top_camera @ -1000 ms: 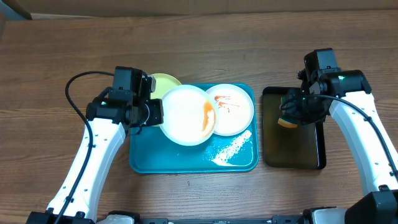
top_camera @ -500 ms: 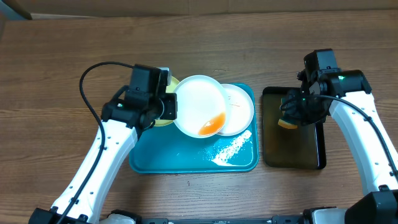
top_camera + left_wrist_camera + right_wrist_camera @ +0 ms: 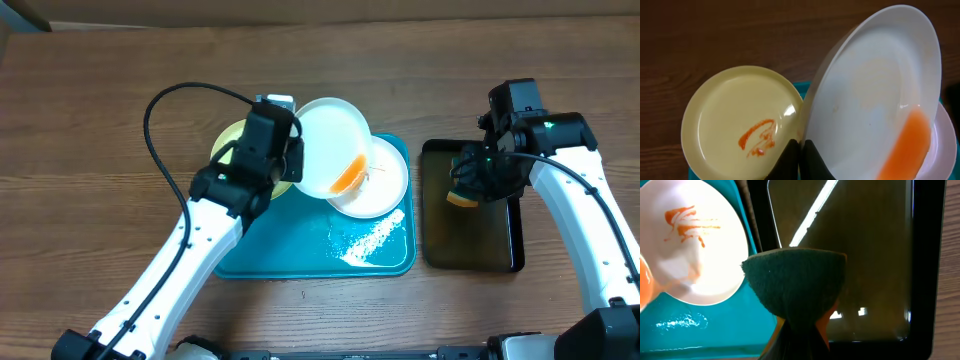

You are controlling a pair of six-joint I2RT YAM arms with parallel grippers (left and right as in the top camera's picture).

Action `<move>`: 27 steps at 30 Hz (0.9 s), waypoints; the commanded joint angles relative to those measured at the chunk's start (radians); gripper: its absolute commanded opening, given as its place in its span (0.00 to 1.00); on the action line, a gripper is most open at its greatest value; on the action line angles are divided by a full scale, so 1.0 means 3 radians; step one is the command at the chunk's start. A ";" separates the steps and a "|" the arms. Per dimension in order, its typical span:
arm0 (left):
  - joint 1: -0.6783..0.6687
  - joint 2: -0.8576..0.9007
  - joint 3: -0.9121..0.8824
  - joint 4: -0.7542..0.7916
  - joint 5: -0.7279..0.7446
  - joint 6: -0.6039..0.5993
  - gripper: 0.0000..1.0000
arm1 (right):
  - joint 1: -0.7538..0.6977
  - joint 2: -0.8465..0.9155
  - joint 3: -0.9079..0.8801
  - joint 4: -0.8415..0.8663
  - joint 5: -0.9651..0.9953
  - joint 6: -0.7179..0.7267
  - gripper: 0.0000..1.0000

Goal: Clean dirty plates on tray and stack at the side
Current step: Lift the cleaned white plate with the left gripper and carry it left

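Note:
My left gripper (image 3: 297, 160) (image 3: 801, 150) is shut on the rim of a white plate (image 3: 335, 155) (image 3: 875, 100). The plate is tilted above the back of the teal tray (image 3: 300, 255), and orange sauce has pooled along its lower edge. A pale yellow-green plate (image 3: 228, 140) (image 3: 735, 120) with a red smear lies at the tray's back-left corner. A second smeared white plate (image 3: 390, 185) (image 3: 690, 255) lies at the tray's back right, partly under the held one. My right gripper (image 3: 465, 185) (image 3: 800, 330) is shut on a green-faced sponge (image 3: 795, 280) over the black tray (image 3: 480, 245).
A patch of white foam or water (image 3: 370, 238) lies on the teal tray's front right. The black tray (image 3: 875, 255) stands just right of the teal one. Bare wooden table surrounds both trays, and the left arm's cable loops over the table at the left.
The left arm carried the white plate back and to the right, tipping it steeper; the sauce ran to its lower edge. The yellow-green plate is now uncovered. The right arm stayed still.

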State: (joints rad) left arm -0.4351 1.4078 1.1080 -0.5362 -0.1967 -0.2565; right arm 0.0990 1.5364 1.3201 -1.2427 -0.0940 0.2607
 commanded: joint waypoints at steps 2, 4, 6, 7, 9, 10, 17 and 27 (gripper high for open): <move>-0.0189 -0.0074 0.0099 0.0146 -0.0741 -0.0045 0.04 | -0.0004 -0.0028 0.0025 -0.0005 -0.0018 -0.0023 0.04; -0.0289 -0.0074 0.0099 0.0221 -0.1044 -0.0043 0.04 | -0.0004 -0.0028 0.0025 -0.0003 -0.0018 -0.0023 0.04; -0.0367 -0.0074 0.0099 0.0280 -0.1246 -0.0033 0.04 | -0.0004 -0.0028 0.0025 -0.0003 -0.0017 -0.0023 0.04; -0.0408 -0.0072 0.0099 0.0313 -0.1347 -0.0024 0.04 | -0.0004 -0.0028 0.0025 -0.0003 -0.0018 -0.0023 0.04; -0.0479 -0.0066 0.0099 0.0357 -0.1522 -0.0014 0.04 | -0.0004 -0.0028 0.0025 -0.0004 -0.0017 -0.0023 0.04; -0.0519 -0.0047 0.0099 0.0383 -0.1623 -0.0001 0.04 | -0.0004 -0.0028 0.0025 -0.0003 -0.0017 -0.0023 0.04; -0.0659 0.0149 0.0099 0.0507 -0.1804 0.0268 0.04 | -0.0004 -0.0017 0.0025 0.0057 0.0009 -0.0022 0.04; -0.0935 0.0346 0.0099 0.0858 -0.2566 0.0717 0.04 | -0.0004 -0.0015 0.0025 0.0072 0.0009 -0.0022 0.04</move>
State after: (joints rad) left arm -0.6956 1.5074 1.1091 -0.2981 -0.8356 -0.0963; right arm 0.0990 1.5364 1.3201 -1.2259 -0.0967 0.2611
